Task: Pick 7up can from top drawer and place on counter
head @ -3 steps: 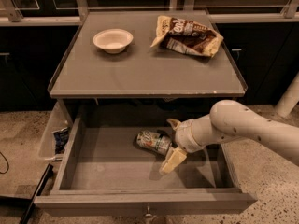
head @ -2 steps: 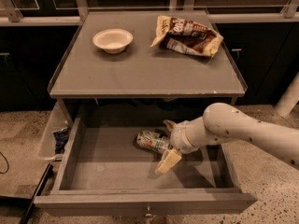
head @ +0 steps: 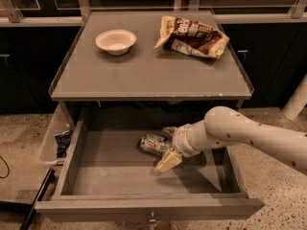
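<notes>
Hand (head: 163, 148) is down in the drawer (head: 110, 174), near the back edge, a bit right of centre. Fingers are spread wide, one on each side of the can (head: 152, 143). I can't tell if either is touching it. Can lies on its side on the drawer floor, not lifted.

Risks as I see them:
- Can is round and on its side. If one finger touches first, it probably rolls toward the front or back and the close misses.
- Grip sits at the can's right end, not mid-body, so it may pivot or slip out on the lift.
- Surface (head: 144, 75) overhangs the drawer's back edge. A straight-up lift could clip the can or wrist on its front edge — needs to pull forward first.

Surface: bowl (head: 115, 40) at the back-left corner, chip bag (head: 192, 36) at the back-right corner. Front half is bare, so that's the likely drop zone.

Room: speckled floor (head: 29, 147), dark cabinets (head: 29, 66) behind.
</notes>
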Controlling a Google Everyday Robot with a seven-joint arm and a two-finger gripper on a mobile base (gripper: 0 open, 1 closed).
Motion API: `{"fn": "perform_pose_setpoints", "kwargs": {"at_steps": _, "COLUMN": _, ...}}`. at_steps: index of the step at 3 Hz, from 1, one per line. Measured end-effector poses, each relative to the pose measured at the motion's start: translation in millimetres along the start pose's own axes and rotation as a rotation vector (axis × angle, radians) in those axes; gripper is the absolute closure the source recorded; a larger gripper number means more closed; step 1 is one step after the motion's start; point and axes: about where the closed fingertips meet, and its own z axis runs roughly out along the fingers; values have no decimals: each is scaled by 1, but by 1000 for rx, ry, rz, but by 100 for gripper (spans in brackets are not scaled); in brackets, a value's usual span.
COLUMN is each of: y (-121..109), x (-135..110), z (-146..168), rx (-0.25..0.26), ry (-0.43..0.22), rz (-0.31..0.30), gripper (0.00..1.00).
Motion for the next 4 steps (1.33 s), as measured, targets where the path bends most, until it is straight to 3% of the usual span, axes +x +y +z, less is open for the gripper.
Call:
{"fn": "perform_pose_setpoints", "kwargs": {"at_steps": 3, "y": 0, "x": 0, "z": 0, "rx": 0, "ry": 0, "rz": 0, "gripper": 88}}
{"fn": "perform_pose_setpoints", "kwargs": {"at_steps": 4, "y": 0, "x": 0, "z": 0, "rx": 0, "ry": 0, "rz": 0, "gripper": 100}}
